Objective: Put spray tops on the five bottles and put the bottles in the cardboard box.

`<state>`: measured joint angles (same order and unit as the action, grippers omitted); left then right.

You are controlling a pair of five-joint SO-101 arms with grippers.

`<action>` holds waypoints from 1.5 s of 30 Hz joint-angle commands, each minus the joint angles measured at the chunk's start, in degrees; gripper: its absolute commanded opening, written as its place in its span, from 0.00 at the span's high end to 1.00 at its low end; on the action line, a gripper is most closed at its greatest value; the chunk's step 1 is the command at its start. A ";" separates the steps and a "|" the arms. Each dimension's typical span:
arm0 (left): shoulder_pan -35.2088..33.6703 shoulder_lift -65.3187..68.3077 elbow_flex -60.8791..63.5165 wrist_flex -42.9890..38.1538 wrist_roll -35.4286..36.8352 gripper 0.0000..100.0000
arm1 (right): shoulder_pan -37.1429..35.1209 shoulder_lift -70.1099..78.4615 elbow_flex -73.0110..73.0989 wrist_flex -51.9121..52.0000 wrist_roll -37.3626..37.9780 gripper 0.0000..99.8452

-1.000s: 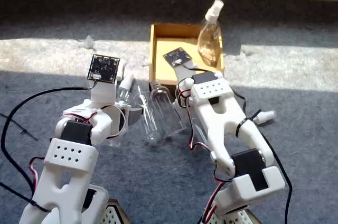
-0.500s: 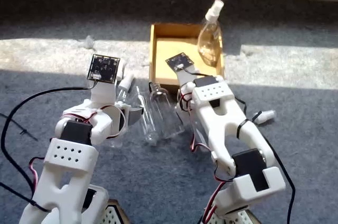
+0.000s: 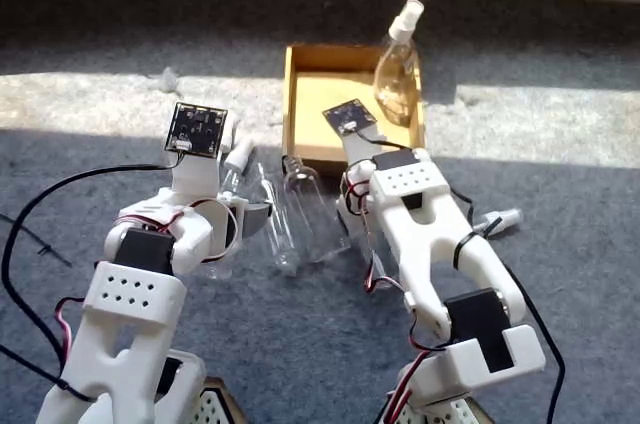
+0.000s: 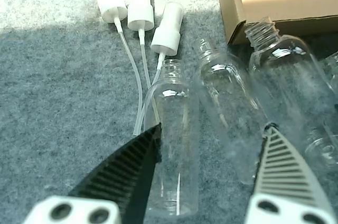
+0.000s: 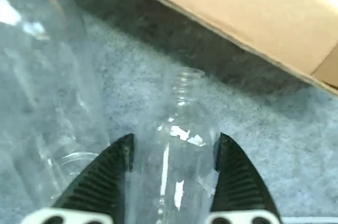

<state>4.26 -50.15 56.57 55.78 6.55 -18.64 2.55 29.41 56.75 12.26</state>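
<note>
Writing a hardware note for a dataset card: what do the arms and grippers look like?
The left arm and right arm are white shells with black servos and red and black wires, each wrist bearing a dark square board. The left gripper has one black ribbed finger and one pale grey; the right gripper, two black.

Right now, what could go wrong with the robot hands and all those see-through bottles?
1. The right hand is at a smooth, round open bottle; it might slip or roll into the neighbouring bottle.
2. The left hand is open over a lying bottle, with thin spray-top tubes right beside it; closing could snag a tube.
3. The capped bottle stands upright in the cardboard box; a bump might topple it.
</note>
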 commanded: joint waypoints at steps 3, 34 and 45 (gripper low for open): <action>-0.57 -0.84 -0.92 -1.05 -0.53 0.72 | 3.21 -9.71 0.84 3.91 -1.41 1.00; -17.71 36.44 -49.10 11.25 -9.14 0.77 | 2.68 -91.21 47.60 -12.44 -5.36 1.00; -14.81 77.58 -85.05 12.13 -3.34 0.78 | 2.15 -106.59 56.92 -12.00 -5.19 1.00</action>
<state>-12.09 16.66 -14.90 66.68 1.89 -15.91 -103.74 86.81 45.76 7.43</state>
